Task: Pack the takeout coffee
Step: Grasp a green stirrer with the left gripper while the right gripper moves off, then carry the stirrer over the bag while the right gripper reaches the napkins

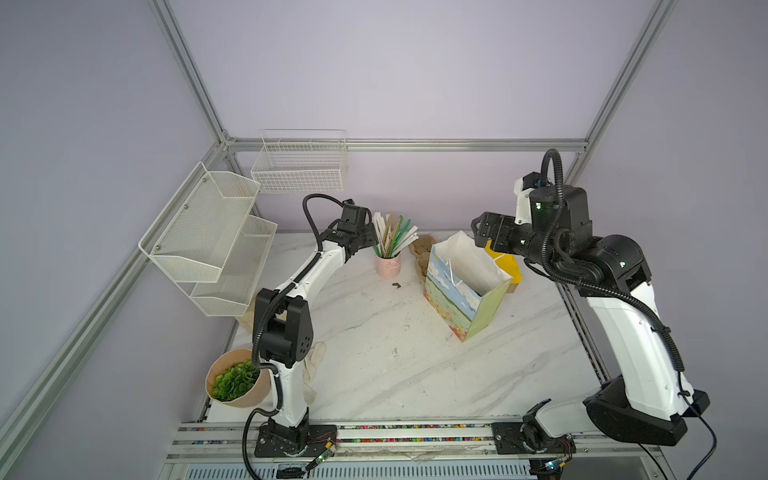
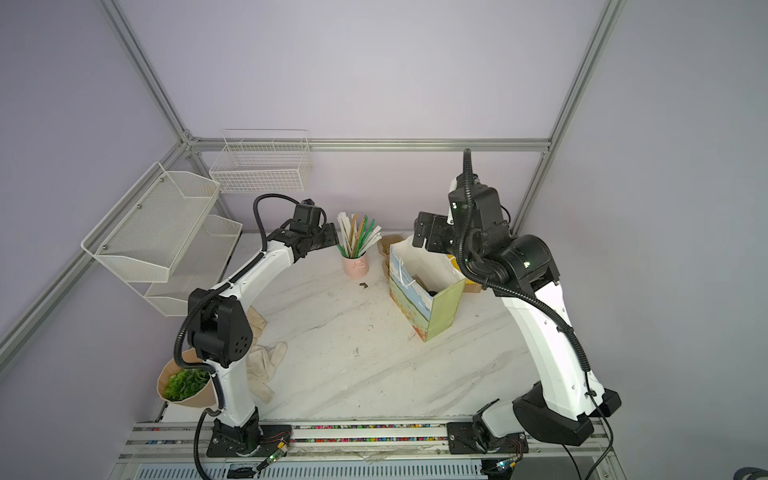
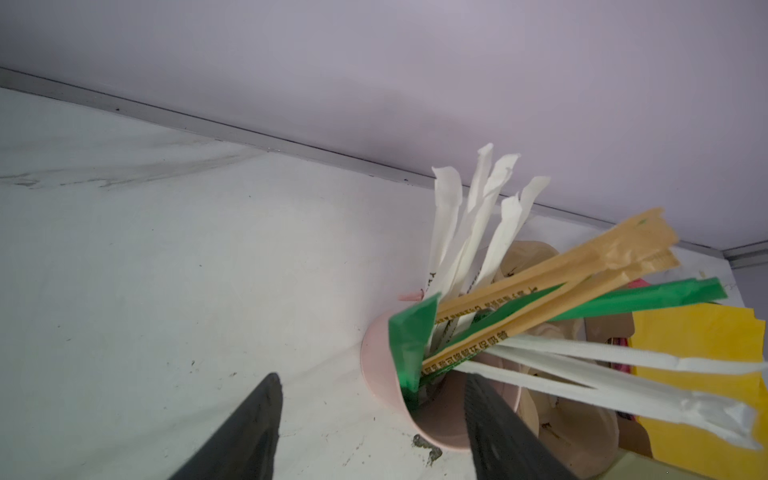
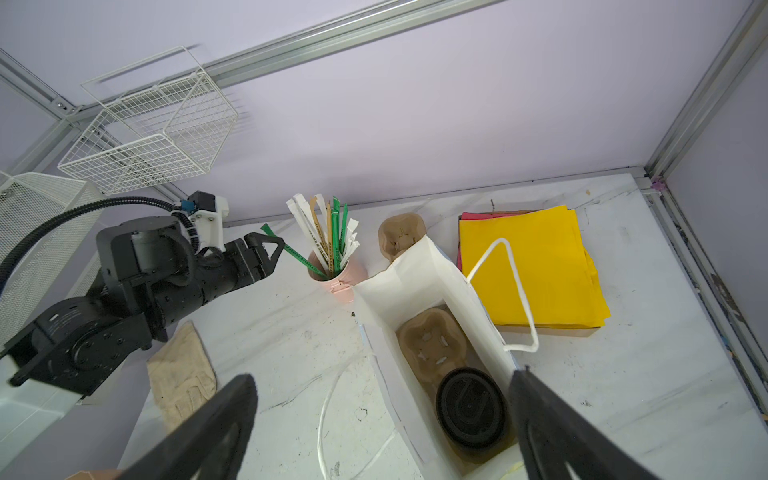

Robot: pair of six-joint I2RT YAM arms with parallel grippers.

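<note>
Takeout coffee (image 4: 471, 409), lid on, sits in the cardboard carrier (image 4: 432, 345) down in the paper bag (image 4: 419, 266). It's below the right gripper (image 4: 384, 378), whose fingers are wide apart and clear of it. Left gripper (image 3: 370, 376) fingers sit apart around a green straw (image 3: 409, 332). White marble table (image 1: 374, 365), bag near its back edge, lilac walls (image 1: 415, 62).

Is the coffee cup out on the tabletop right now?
No: the lidded black cup sits in the brown cup carrier inside the paper bag.
</note>
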